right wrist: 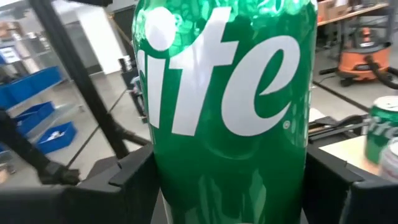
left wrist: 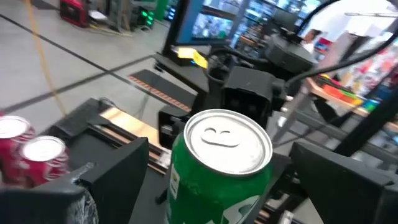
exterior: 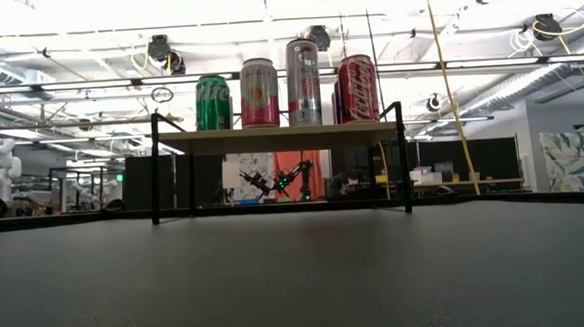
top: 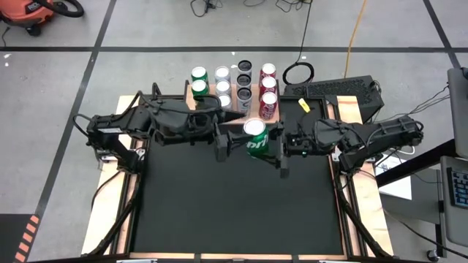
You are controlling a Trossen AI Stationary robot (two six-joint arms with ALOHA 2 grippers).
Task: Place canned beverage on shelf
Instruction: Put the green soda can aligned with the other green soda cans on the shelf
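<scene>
A green canned beverage (top: pixel 254 137) stands upright in the air between my two arms, just in front of the shelf (exterior: pixel 276 137). My right gripper (top: pixel 270 144) is shut on it from the right. My left gripper (top: pixel 228 142) stands open at the can's left side. In the left wrist view its fingers (left wrist: pixel 115 171) flank the can (left wrist: pixel 217 168), with a gap showing. The wood-topped shelf on thin black legs carries several upright cans (top: pixel 234 88) resting on their bases. Neither gripper nor the held can shows in the low view. My right gripper pinches the can's body (right wrist: pixel 155 177) between its two fingers, one on each opposite side of the round wall. The fingers (right wrist: pixel 127 180) come in level from the table's right. The can stays upright and lifted clear of the table.
The shelf's cans stand in rows: green ones (exterior: pixel 213 103) at the left, red ones (exterior: pixel 358 88) at the right. A dark keyboard-like block (top: pixel 336 91) lies at the far right. The black table top (top: pixel 234 204) spreads out toward the near edge between wooden side rails (top: pixel 102 212).
</scene>
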